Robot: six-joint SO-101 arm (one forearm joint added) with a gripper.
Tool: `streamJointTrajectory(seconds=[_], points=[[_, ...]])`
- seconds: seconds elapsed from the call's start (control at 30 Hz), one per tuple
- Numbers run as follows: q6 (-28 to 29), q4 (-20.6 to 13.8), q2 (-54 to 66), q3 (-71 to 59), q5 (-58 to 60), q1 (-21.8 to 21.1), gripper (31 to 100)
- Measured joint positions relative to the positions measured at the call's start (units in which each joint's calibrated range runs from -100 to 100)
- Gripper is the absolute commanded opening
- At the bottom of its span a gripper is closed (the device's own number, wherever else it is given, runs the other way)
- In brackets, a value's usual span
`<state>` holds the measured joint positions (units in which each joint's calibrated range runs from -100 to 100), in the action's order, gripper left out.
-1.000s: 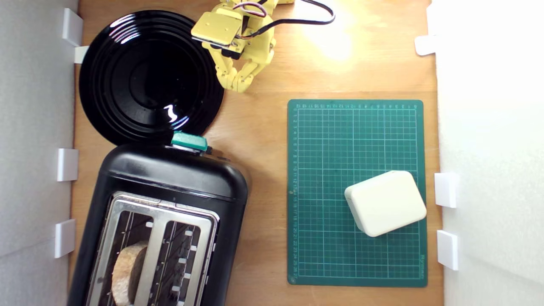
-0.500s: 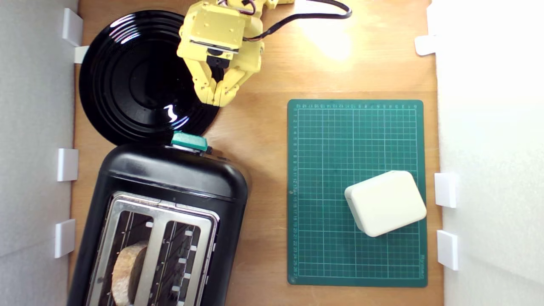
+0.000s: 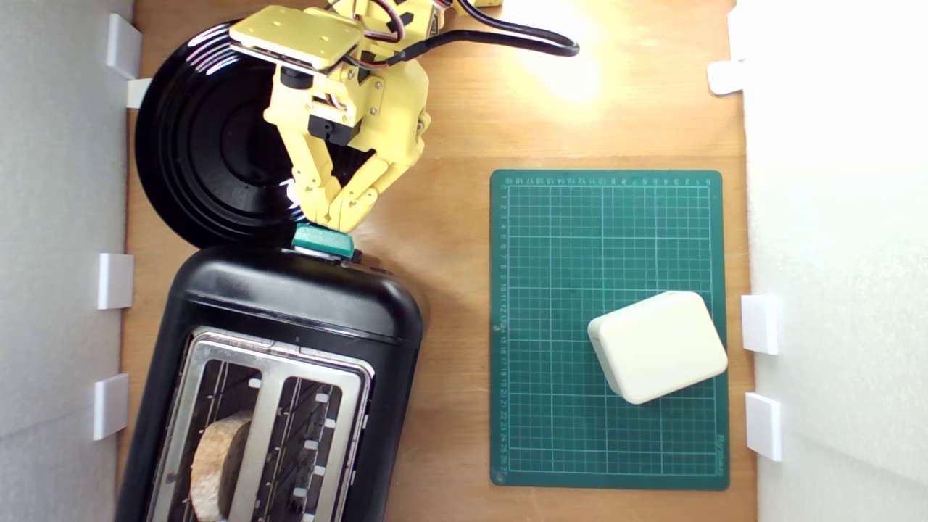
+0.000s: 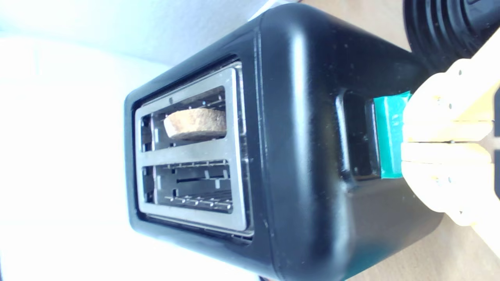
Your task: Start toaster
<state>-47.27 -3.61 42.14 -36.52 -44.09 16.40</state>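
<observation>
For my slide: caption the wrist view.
Closed yellow hand at the teal lever of a black toaster.

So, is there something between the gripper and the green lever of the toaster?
Nothing visible. The closed gripper sits right at the teal lever of the toaster; the wrist view shows its fingertips against it. The black plate lies beneath the arm.

green cutting mat (image 3: 609, 326), tiny ruler nos. along edges, too small to read
</observation>
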Motion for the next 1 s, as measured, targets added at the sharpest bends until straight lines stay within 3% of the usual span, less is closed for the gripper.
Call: streamJointTrajectory(seconds=[0.37, 0.63, 0.7, 1.0], points=[[-1.7, -1.4, 0.0, 4.4, -4.8, 0.2, 31.4], [-2.9, -2.0, -7.6, 16.3, -13.0, 0.3, 31.4], [-2.9, -3.8, -9.2, 19.0, -14.2, -0.3, 31.4], [-2.9, -4.9, -12.6, 22.2, -14.6, -1.3, 31.4]])
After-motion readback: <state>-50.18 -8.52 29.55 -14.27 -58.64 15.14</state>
